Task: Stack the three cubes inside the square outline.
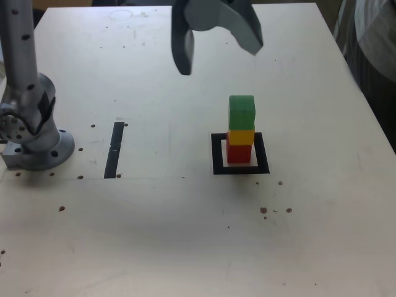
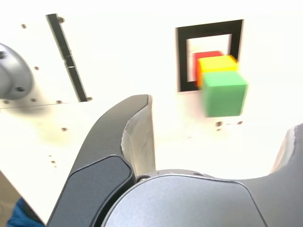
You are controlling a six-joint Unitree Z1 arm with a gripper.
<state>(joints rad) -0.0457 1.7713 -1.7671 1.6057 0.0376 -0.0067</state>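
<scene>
three cubes form one tower in the exterior view, red cube [image 1: 239,152] at the bottom, yellow cube [image 1: 241,136] in the middle, green cube [image 1: 241,112] on top, standing inside the square outline [image 1: 216,154] on the worktop [image 1: 185,235], with the gripper [image 1: 216,46] released and empty above it. in the wrist view the same tower sits in the outline between the spread jaws.

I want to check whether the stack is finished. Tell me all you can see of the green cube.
The green cube is a small, plain, matte solid-green block. It stands upright as the top of a three-block tower, resting on the yellow cube, which sits on the red cube inside the square outline. In the exterior view it sits roughly square on the yellow one. Only the yellow cube touches it; the gripper hangs open above, apart from it.
</scene>
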